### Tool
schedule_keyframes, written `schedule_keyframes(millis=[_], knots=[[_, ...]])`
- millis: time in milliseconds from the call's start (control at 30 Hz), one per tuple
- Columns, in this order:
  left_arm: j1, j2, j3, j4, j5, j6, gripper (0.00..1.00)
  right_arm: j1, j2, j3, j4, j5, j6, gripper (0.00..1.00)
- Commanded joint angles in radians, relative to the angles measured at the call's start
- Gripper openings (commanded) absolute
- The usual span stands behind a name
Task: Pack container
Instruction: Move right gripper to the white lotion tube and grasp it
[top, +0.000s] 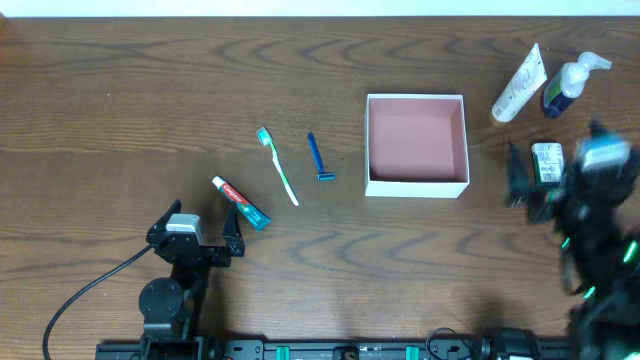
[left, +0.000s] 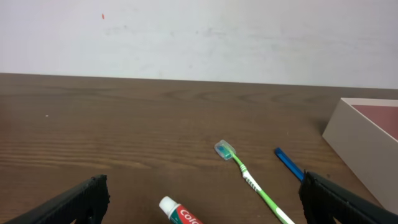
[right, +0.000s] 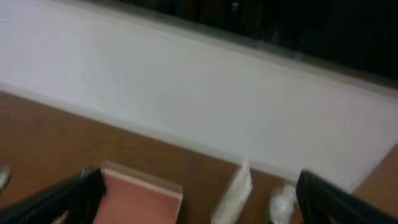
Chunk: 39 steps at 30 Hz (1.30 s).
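Observation:
The container (top: 417, 184), a square white box with a pink inside, stands open and empty right of centre; it also shows in the left wrist view (left: 354, 134) and, blurred, in the right wrist view (right: 140, 193). A toothpaste tube (top: 241, 203), a green toothbrush (top: 279, 167) and a blue razor (top: 318, 158) lie to its left. A white tube (top: 519, 84), a pump bottle (top: 568, 83) and a green-and-white soap packet (top: 546, 163) lie to its right. My left gripper (top: 232, 228) is open just below the toothpaste (left: 180, 214). My right gripper (top: 519, 176) is open next to the soap packet, blurred.
The white wall runs along the table's far edge (top: 320, 15). A black cable (top: 85, 295) trails from the left arm across the front left of the table.

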Motion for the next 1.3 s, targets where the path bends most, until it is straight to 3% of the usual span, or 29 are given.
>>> schedule_keyframes(millis=[0,100,200,367,667,833,1100,1267], knots=[[0.005,-0.005,-0.03,-0.015,-0.003,-0.005,0.98,-0.011,0.259,0.311,-0.266,-0.045,-0.032,0.99],[0.005,-0.005,-0.03,-0.015,-0.003,-0.005,0.98,-0.011,0.449,0.517,-0.509,-0.145,-0.032,0.99],[0.005,-0.005,-0.03,-0.015,-0.003,-0.005,0.98,-0.011,0.582,0.603,-0.613,-0.135,-0.022,0.99],[0.005,-0.005,-0.03,-0.015,-0.003,-0.005,0.98,-0.013,0.698,0.614,-0.596,-0.135,0.035,0.99],[0.005,-0.005,-0.03,-0.015,-0.003,-0.005,0.98,-0.088,0.75,0.635,-0.399,-0.027,0.106,0.99],[0.005,-0.005,-0.03,-0.015,-0.003,-0.005,0.98,-0.133,0.882,0.778,-0.517,-0.015,0.104,0.99],[0.005,-0.005,-0.03,-0.015,-0.003,-0.005,0.98,-0.15,1.207,1.209,-0.737,0.067,0.076,0.99],[0.005,-0.005,-0.03,-0.015,-0.003,-0.005,0.98,-0.146,1.253,1.253,-0.713,0.028,0.08,0.99]])
